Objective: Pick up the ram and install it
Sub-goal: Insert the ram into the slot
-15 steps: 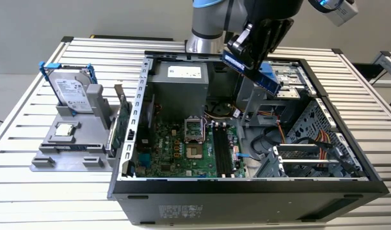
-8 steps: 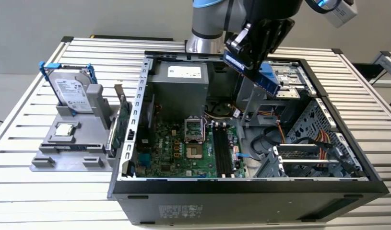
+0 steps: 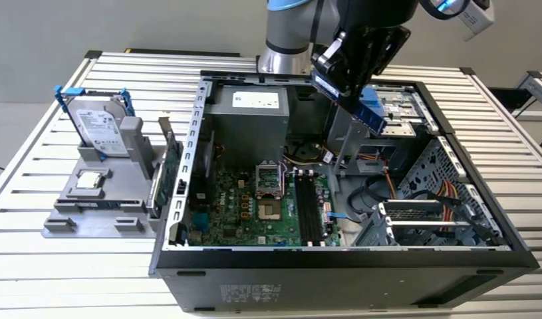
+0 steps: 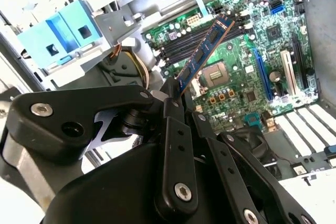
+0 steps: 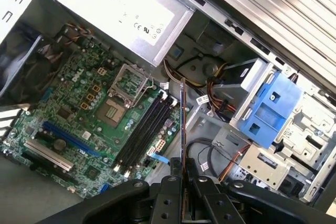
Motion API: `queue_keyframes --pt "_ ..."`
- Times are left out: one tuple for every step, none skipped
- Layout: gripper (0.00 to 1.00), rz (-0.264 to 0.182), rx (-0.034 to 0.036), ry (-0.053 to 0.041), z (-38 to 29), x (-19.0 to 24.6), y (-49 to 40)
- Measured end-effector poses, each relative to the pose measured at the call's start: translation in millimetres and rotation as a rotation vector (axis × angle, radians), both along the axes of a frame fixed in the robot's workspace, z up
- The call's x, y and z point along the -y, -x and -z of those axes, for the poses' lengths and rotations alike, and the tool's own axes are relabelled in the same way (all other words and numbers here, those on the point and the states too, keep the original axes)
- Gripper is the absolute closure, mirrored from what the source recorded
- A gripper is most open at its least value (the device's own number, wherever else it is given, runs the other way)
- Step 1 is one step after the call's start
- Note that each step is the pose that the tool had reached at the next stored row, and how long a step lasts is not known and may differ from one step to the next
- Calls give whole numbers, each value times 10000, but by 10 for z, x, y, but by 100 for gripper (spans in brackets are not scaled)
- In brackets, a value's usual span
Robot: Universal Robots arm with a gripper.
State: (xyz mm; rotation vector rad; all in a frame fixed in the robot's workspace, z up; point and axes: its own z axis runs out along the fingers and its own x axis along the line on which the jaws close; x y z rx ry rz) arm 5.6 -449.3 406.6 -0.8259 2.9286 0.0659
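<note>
Gripper (image 4: 175, 92) clamps the ram (image 4: 206, 51) (tilted) above the motherboard (image 4: 262, 30)

We see what seems to be a robotics lab or test workshop. An open computer case (image 3: 342, 282) lies on a tabletop (image 3: 58, 279) made of aluminium profile slats. Beside it, a grey moulded fixture (image 3: 76, 222) holds a hard drive (image 3: 98, 129) upright. An industrial robot arm (image 3: 284, 33) stands behind the case, before a plain grey wall (image 3: 120, 23).
</note>
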Motion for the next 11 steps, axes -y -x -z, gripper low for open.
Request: queue_keyframes --pt "100 100 0 0 0 0 0" --pt "100 218 -1 0 0 0 0" --pt "100 325 -1 1 0 0 0" --pt "100 434 0 0 0 0 1" --pt "100 547 0 1 0 0 1" --pt "100 648 0 1 0 0 1" --pt "100 760 0 1 1 0 1" --pt "100 871 0 0 1 0 1" --pt "100 981 0 0 1 0 1" --pt "100 1096 0 0 1 0 1" --pt "100 1208 0 0 1 0 2"
